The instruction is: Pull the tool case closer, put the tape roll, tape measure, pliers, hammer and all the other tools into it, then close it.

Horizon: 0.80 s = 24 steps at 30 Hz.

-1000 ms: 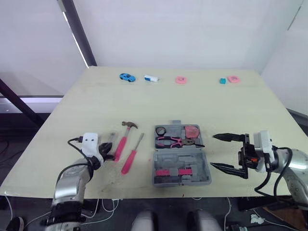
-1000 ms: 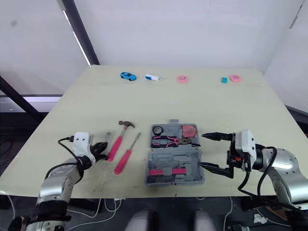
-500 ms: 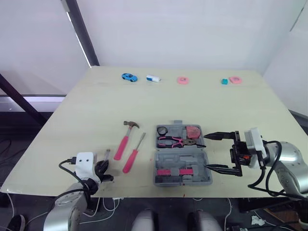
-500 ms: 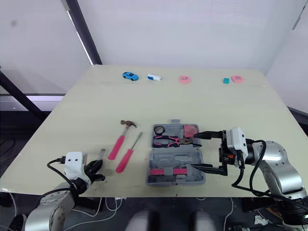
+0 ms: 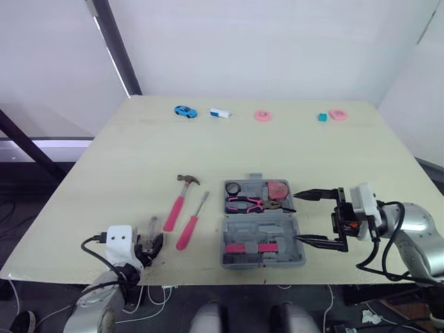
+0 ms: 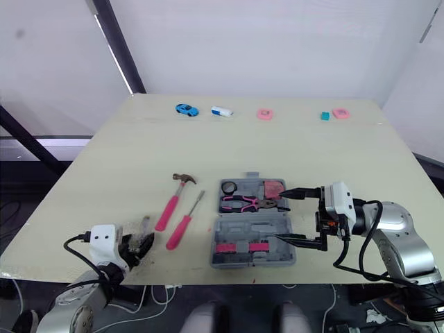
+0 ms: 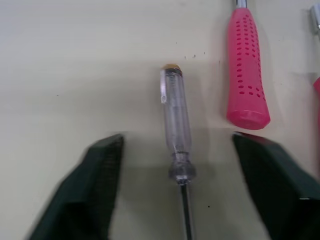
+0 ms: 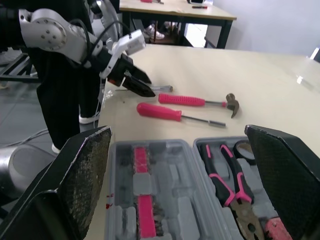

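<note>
The grey tool case (image 5: 262, 244) lies open near the table's front edge. In it are pink-handled pliers (image 5: 251, 203), a black tape roll (image 5: 232, 188) and a pink tape measure (image 5: 277, 189). A pink-handled hammer (image 5: 182, 198) and a pink screwdriver (image 5: 189, 223) lie left of the case. A small clear-handled screwdriver (image 7: 176, 125) lies on the table between the spread fingers (image 7: 95, 185) of my left gripper (image 5: 150, 244), which is open and not touching it. My right gripper (image 5: 306, 218) is open at the case's right edge, nothing in it.
Along the far edge sit a blue toy car (image 5: 183, 111), a white item (image 5: 219, 113), two pink round items (image 5: 261, 116) (image 5: 337, 114) and a teal cube (image 5: 321, 117). The table's front edge runs just beside my left gripper.
My left gripper has drawn back toward the front edge and opened, with the clear screwdriver lying between its fingers. My right gripper stayed at the case's edge.
</note>
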Motion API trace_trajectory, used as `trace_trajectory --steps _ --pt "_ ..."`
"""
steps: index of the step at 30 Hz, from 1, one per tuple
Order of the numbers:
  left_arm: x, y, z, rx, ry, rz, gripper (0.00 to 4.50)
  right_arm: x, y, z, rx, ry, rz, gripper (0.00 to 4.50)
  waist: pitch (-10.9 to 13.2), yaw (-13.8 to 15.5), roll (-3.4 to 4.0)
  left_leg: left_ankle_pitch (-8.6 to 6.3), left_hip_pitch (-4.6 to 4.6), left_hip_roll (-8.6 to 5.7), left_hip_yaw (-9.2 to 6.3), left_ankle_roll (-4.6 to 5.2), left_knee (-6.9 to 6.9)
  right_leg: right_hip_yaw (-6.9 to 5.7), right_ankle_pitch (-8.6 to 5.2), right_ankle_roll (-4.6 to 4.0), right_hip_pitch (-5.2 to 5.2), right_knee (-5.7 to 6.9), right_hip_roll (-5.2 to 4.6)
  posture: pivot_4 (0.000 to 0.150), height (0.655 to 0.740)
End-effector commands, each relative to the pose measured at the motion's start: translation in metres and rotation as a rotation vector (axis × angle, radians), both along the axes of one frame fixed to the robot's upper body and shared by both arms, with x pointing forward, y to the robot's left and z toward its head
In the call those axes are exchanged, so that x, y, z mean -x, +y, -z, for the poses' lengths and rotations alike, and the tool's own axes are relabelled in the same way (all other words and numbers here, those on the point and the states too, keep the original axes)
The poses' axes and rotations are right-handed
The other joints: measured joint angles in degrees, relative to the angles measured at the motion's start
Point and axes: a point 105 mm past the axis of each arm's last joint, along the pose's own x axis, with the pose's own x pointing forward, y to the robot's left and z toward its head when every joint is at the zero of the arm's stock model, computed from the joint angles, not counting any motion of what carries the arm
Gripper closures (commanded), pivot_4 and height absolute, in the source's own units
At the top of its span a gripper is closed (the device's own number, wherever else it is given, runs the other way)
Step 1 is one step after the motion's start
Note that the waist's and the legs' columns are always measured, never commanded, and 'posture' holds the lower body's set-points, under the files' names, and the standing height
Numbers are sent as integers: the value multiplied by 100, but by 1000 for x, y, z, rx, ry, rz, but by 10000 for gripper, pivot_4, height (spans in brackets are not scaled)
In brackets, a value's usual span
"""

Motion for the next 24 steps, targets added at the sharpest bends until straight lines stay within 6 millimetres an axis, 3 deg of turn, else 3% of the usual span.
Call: trace_trajectory --steps 1,5,7,15,24 --pt "-2 5 -23 -49 -98 31 739 2 1 -1 11 -29 4 0 0 2 0 0 0 0 0 0 0 0 0 0 0 0 0 1500 7395" --pt "-6 5 -38 -68 -132 142 739 2 2 -3 -4 -31 13 0 1 1 0 0 0 0 1 0 0 -1 0 0 0 0 -1 1500 7395" --pt "-7 2 -42 -129 -104 305 739 2 3 -5 -13 -33 15 0 1 5 1 0 -1 0 1 0 0 -4 0 0 -1 0 0 1500 7395" --pt "-13 20 -55 -326 9 806 739 0 7 -4 -19 -35 5 0 6 3 13 -1 -7 3 11 -1 -5 -6 -1 -2 -14 -5 -4 1500 7395" --pt "-26 12 -69 -649 180 1425 739 -2 9 -8 -25 -44 2 0 9 9 13 0 -15 2 28 -1 -7 -14 -1 -2 -16 -9 -3 1500 7395"
